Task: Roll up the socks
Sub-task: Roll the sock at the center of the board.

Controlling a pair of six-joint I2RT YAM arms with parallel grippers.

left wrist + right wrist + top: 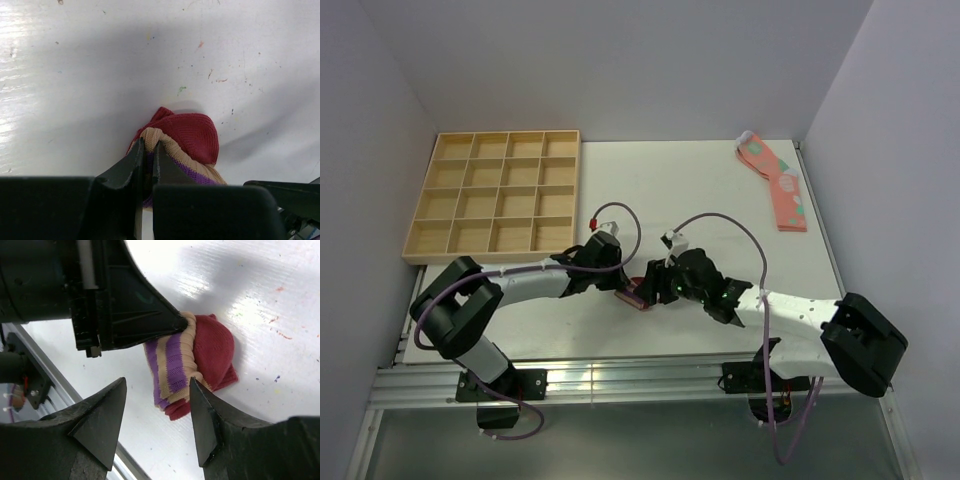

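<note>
The socks [638, 294] lie as a rolled bundle near the table's front edge, between the two arms. The bundle is tan knit with a dark red end [192, 134] and purple stripes [172, 360]. My left gripper [622, 284] is shut on a tan fold of the socks; in the left wrist view its fingertips [149, 146] pinch the cloth at the bundle's near side. My right gripper [157, 382] is open. Its fingers stand on either side of the striped end, just short of it, and nothing is held between them. In the overhead view the right gripper [658, 286] sits right beside the bundle.
A wooden tray [495, 195] with many compartments stands at the back left. Salmon-pink spotted socks [778, 185] lie at the back right, near the wall. The metal rail [620, 375] of the table's front edge runs close in front of the bundle.
</note>
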